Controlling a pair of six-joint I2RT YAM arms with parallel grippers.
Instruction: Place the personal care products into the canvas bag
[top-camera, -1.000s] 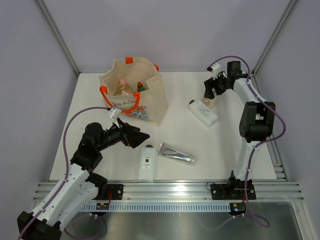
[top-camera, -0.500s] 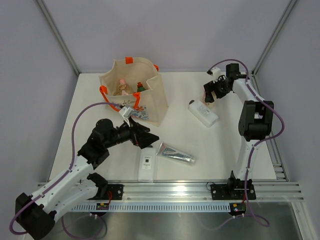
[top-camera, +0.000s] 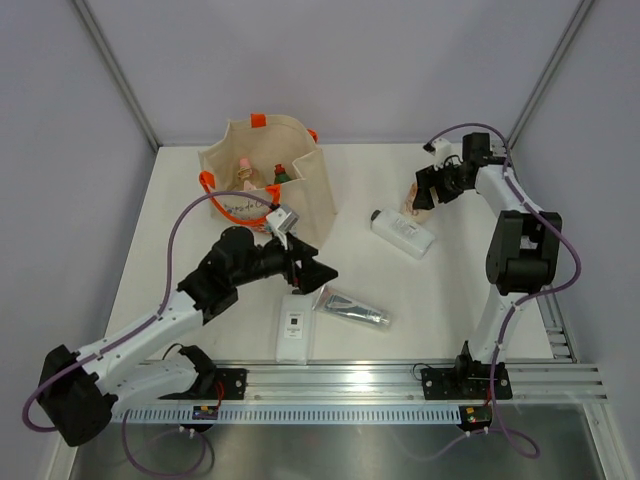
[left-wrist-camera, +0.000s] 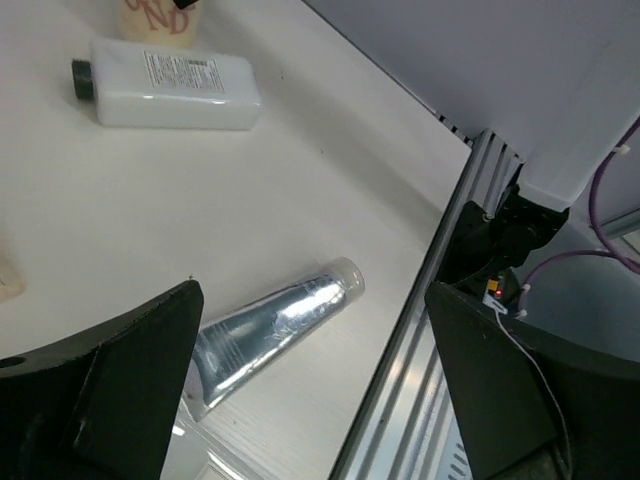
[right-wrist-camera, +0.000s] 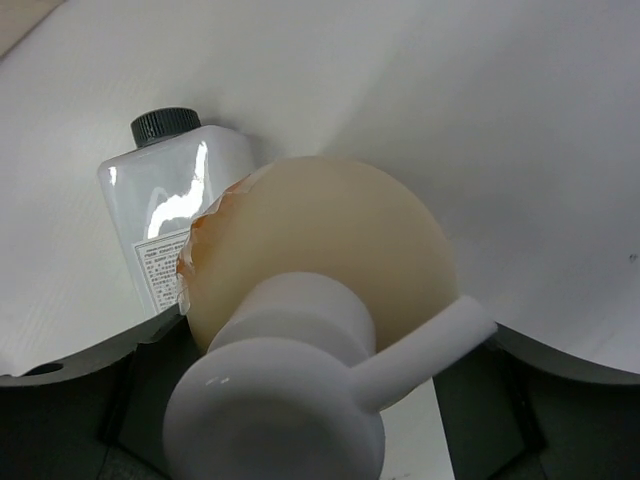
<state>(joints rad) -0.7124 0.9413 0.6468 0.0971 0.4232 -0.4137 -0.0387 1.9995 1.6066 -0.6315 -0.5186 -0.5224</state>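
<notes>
Left jaws wide over silver tube (left-wrist-camera: 275, 330), beige bottle (right-wrist-camera: 320, 250) between right jaws, grip unclear, pump (right-wrist-camera: 290, 400) seen wrist-only

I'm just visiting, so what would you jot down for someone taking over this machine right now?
Left hand: open, over the silver tube.
Right hand: straddling the beige pump bottle; firm grip unclear.
Done: pink-capped bottle and green-capped bottle are inside the canvas bag.
Left to bag: the tube, the beige bottle, the near white bottle and the dark-capped white bottle, all on the table.
</notes>
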